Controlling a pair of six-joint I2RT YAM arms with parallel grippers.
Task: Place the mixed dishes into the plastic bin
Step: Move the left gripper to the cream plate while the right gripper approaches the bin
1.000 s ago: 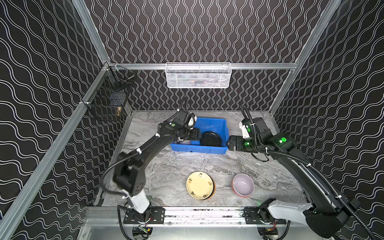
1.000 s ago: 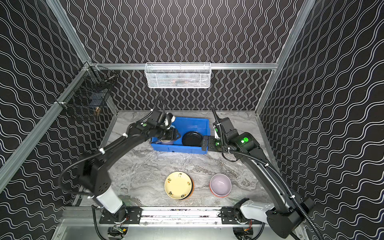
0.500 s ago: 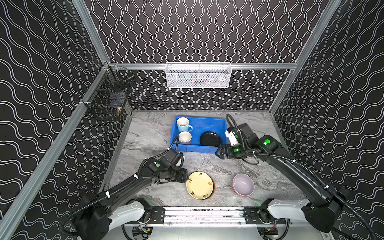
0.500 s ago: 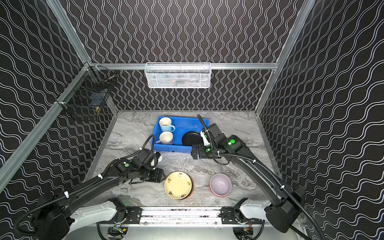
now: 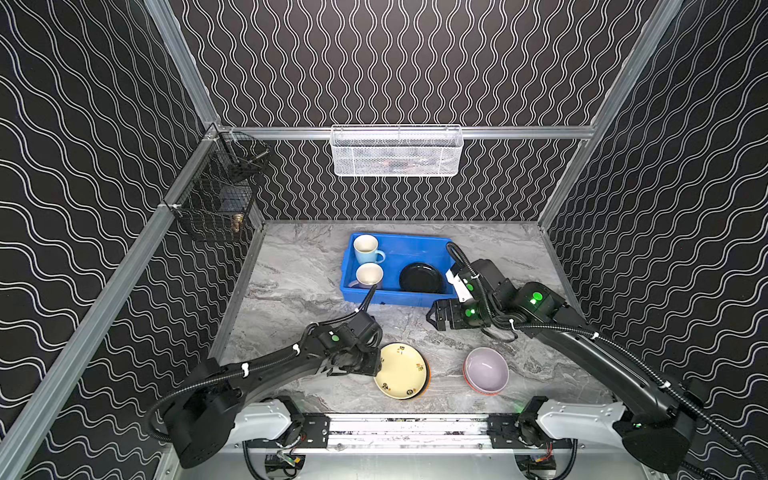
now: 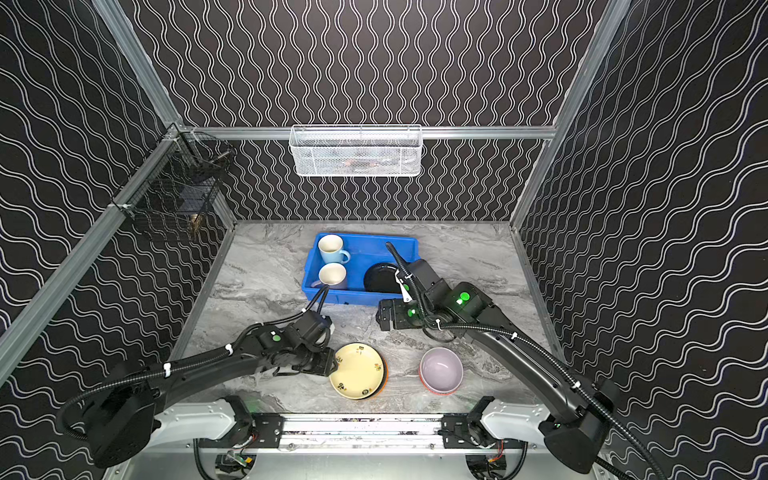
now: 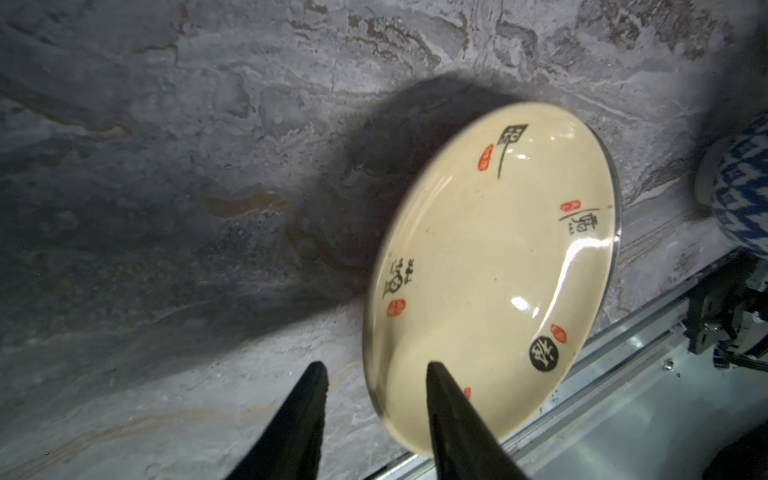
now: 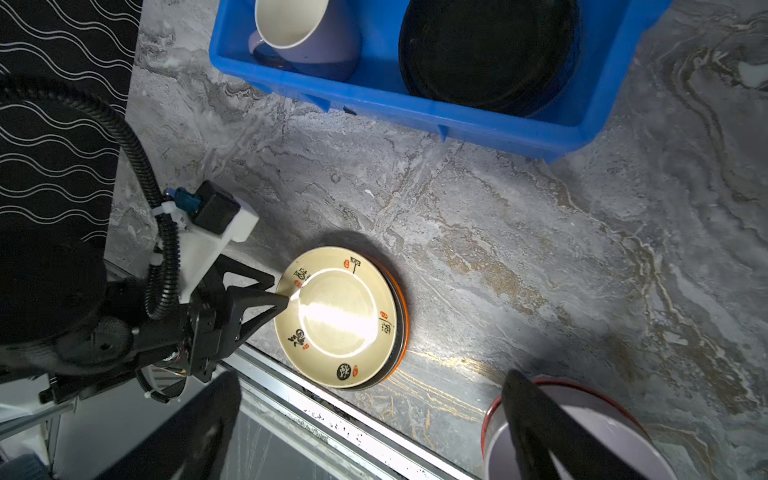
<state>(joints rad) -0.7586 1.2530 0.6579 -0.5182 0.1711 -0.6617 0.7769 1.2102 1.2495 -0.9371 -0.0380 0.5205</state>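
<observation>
L claw [image 7: 374,368] half-spread astride cream plate [image 7: 490,266] rim (not clamped); R claw [image 8: 372,376] wide, empty, over tabletop [image 8: 498,249].

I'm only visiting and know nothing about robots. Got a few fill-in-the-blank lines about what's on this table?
The bin holds ____ mugs.
The plate lying inside it is ____.
The left gripper straddles the rim of the ____ plate.
The right gripper hangs ____, holding nothing.
Missing words: two; black; cream; open.
</observation>
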